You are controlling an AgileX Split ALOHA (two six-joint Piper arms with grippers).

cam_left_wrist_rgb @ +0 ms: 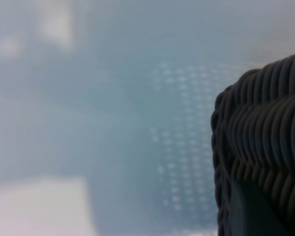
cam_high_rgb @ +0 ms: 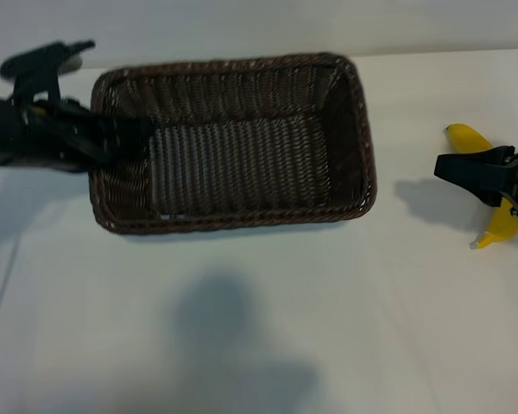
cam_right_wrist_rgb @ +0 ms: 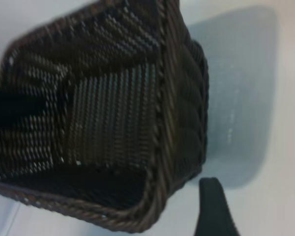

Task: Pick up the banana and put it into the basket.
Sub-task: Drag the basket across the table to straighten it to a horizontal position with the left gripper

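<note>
Two grippers are in play, each at its own end of the table [cam_high_rgb: 259, 345]. Left gripper [cam_high_rgb: 129, 138] is at the basket [cam_high_rgb: 242, 138], jaws narrowed down on the short left wall, so it looks like it's pinching the rim there. Its wrist view pretty much agrees: wicker weave right up close, with a dark finger [cam_left_wrist_rgb: 255, 211] against it. Probably that grip is just there to steady or shift the basket so it sits right for the drop.

Right gripper [cam_high_rgb: 483, 172] is over at the far right, hovering above the banana [cam_high_rgb: 468, 138], jaws spread fairly wide. It's not gripping the fruit or straddling it, though the banana pokes out on both sides of it. The banana itself is on the table well apart from the basket, which holds nothing so far.
</note>
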